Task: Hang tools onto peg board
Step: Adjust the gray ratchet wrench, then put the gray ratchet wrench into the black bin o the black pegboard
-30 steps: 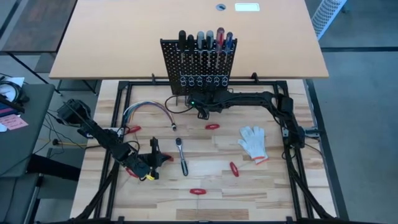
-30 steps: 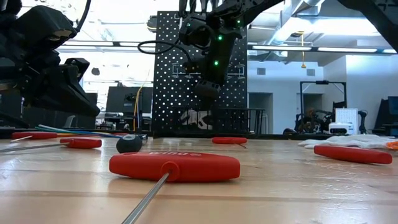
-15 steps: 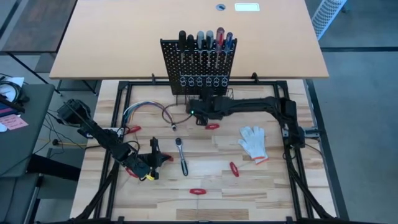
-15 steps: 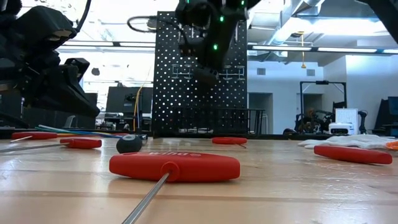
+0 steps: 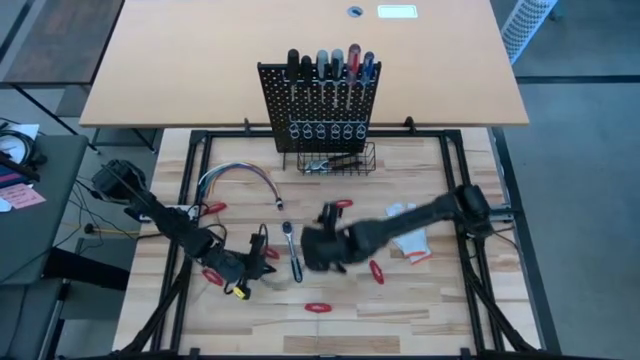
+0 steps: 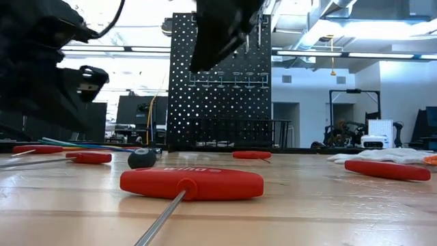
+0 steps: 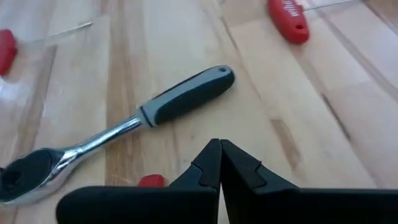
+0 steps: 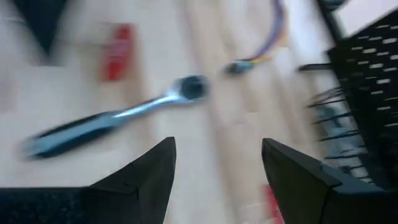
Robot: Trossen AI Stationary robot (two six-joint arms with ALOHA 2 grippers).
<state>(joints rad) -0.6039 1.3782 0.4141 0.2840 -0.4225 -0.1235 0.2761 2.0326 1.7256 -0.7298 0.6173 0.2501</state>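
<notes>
The peg board (image 5: 320,105) is standing upright at the far edge of the tabletop (image 5: 450,310), with screwdriver handles showing above its top edge and a wire basket (image 5: 330,160) at its base. In the high view, the ratchet wrench (image 5: 293,252) is lying mid-tabletop; the right tool (image 5: 322,250) is hovering just beside its handle end, probably to collect it, while the left tool (image 5: 262,262) is sitting low near the wrench's other side. In the low view, a red T-handle driver (image 6: 192,183) is lying nearest the camera. In the left wrist view, the left tool's (image 7: 220,163) fingertips are meeting, gripping nothing, with the wrench (image 7: 118,134) lying beyond them. In the right wrist view, the right tool (image 8: 217,155) is spread wide and empty above the wrench (image 8: 112,121).
</notes>
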